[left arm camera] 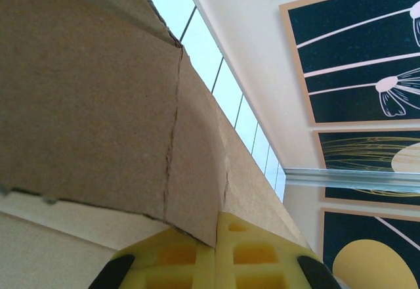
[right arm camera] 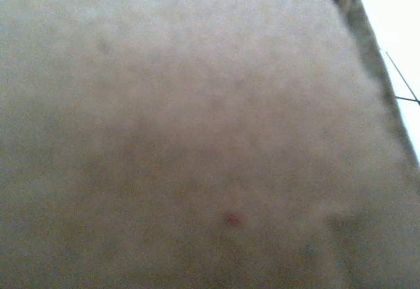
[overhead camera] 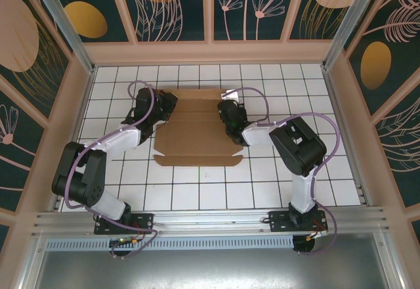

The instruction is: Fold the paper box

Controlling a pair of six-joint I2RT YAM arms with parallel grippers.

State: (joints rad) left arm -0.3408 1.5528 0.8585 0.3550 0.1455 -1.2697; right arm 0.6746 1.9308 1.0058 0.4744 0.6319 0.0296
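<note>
A counter [overhead camera: 197, 190] of white square tiles, ruled by thin dark grout lines, is enclosed by a pale peach border. Dark teal wall panels [overhead camera: 262, 6], set in peach frames, are decorated with line-drawn flowers and leaves and with orange and cream discs. Two aluminium posts [overhead camera: 60, 14] are set at the far corners, tilted outward. An aluminium rail [overhead camera: 210, 220] is laid along the near edge, with a slotted metal strip [overhead camera: 210, 244] just below it and a plain grey sheet [overhead camera: 210, 269] lower still. From the left wrist, the tiles [left arm camera: 203, 59], panels [left arm camera: 354, 59] and an aluminium bar [left arm camera: 354, 177] are seen.
</note>
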